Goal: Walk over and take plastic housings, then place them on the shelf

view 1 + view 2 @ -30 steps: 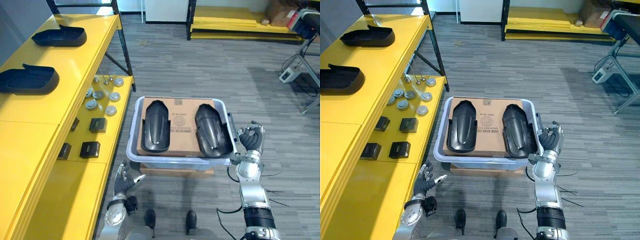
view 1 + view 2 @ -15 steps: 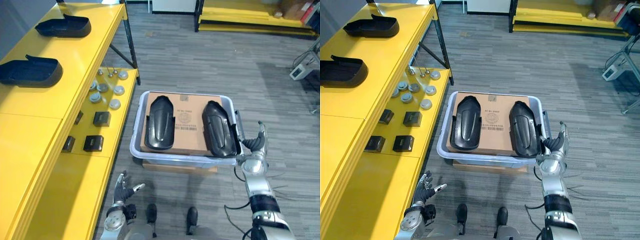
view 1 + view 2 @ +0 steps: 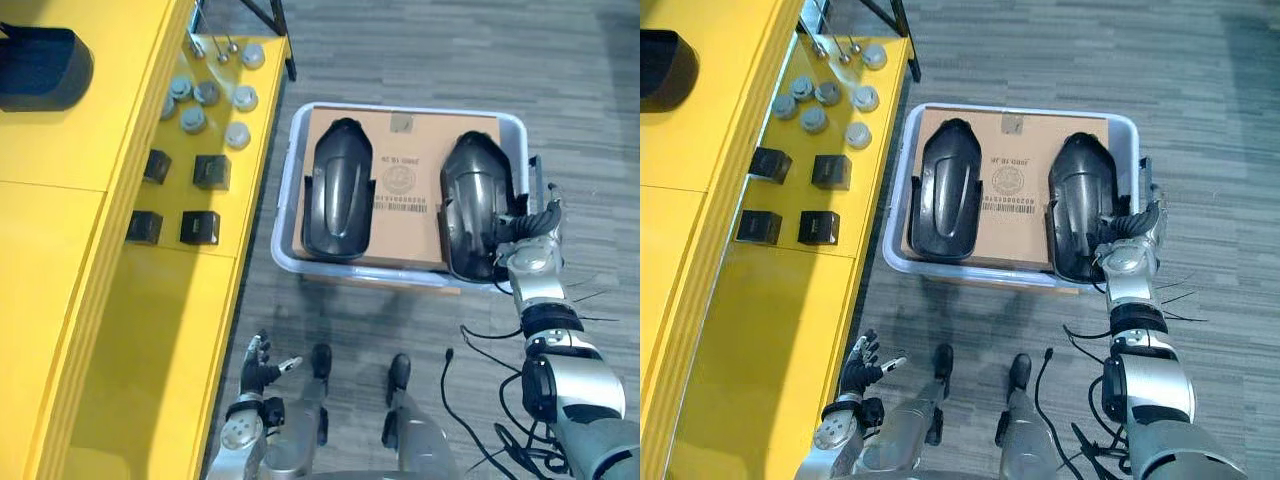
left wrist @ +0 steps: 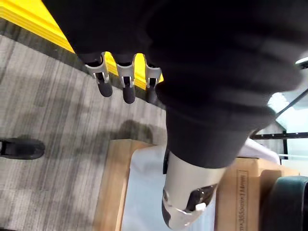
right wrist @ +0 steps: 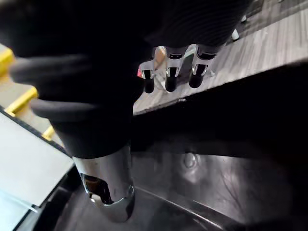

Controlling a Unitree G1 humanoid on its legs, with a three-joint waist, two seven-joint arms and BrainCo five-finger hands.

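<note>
Risk sits with the right housing, lying beside the left housing on cardboard in the bin. The right hand rests loose-fingered at its outer edge, grasping nothing. A one-sided pinch could tip the housing or drag the bin. The left hand hangs released by the shelf.

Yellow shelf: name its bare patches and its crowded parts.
Top tier lies bare on the near side of the black housing. Lower tier is bare nearer than the black boxes; those and the round caps crowd the rest.
</note>
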